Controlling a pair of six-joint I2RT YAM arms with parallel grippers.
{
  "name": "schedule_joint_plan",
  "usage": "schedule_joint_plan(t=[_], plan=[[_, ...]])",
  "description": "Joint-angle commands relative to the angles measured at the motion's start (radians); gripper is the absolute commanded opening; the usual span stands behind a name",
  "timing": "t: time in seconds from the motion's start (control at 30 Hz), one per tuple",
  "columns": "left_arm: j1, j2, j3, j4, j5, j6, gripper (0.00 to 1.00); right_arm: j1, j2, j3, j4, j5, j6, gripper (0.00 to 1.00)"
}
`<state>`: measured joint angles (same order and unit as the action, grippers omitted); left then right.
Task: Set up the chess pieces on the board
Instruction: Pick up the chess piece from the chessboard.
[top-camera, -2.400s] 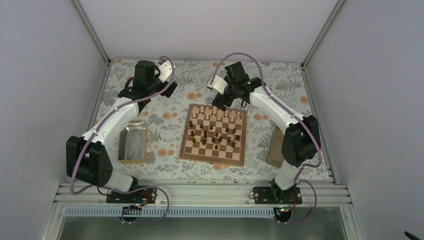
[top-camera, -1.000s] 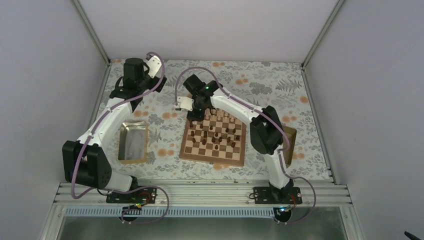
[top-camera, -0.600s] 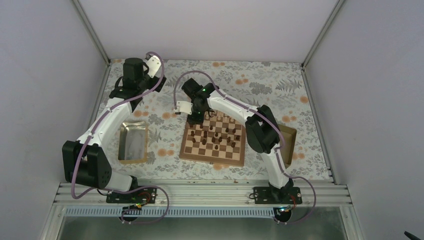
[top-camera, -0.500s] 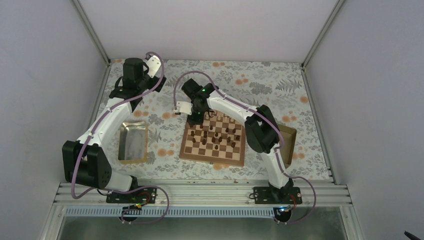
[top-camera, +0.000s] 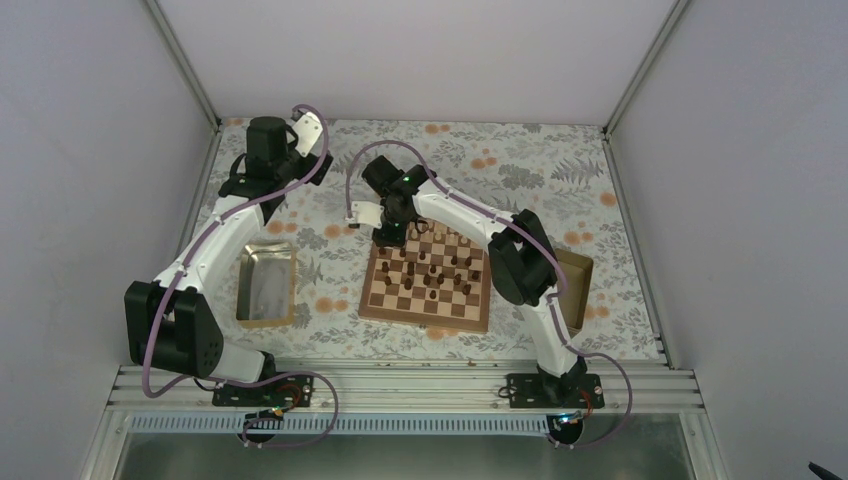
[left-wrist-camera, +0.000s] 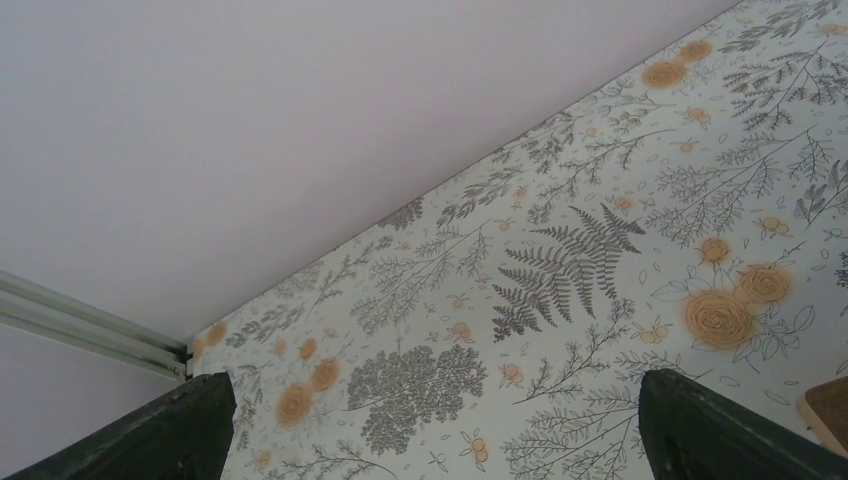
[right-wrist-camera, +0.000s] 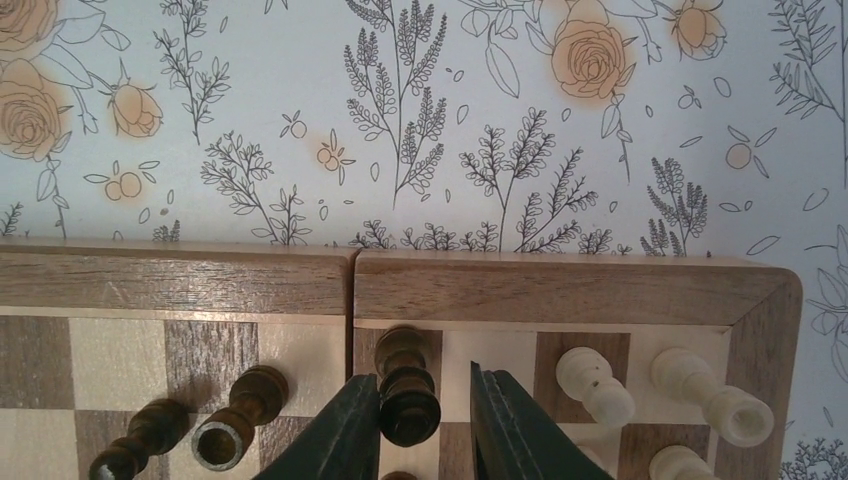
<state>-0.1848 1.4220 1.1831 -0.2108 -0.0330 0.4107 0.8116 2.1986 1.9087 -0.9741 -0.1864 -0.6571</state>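
Wooden and checkered, the board (top-camera: 425, 320) shows from overhead with pale chess pieces (top-camera: 452, 232) lining its far edge. Dark ones (top-camera: 432, 272) stand scattered about its middle and its near rows are bare, so I judge the dark side is yet to be set. The left wrist view shows the left jaws wide over flowered tabletop (left-wrist-camera: 560, 260), holding nothing. In the right wrist view, the right jaws stand narrow around a dark piece (right-wrist-camera: 408, 400) by the board's far edge, with a slit open on one side.
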Motion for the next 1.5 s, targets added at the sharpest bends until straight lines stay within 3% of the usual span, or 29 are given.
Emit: schedule_joint_plan(t=[0.0,0.63,1.13,1.47], plan=[[0.007,-0.018,-0.009,0.019,0.019,0.000,1.00,0.009,0.020,0.031,-0.029,-0.032,0.001,0.25],[0.008,-0.022,-0.013,0.019,0.029,0.003,1.00,0.009,0.037,0.038,-0.046,-0.053,0.000,0.26],[0.011,-0.023,-0.012,0.019,0.033,0.004,1.00,0.011,0.023,0.046,-0.060,-0.050,0.006,0.07],[0.013,-0.028,-0.009,0.022,0.022,0.003,1.00,0.012,-0.051,0.055,-0.075,-0.021,0.017,0.05]])
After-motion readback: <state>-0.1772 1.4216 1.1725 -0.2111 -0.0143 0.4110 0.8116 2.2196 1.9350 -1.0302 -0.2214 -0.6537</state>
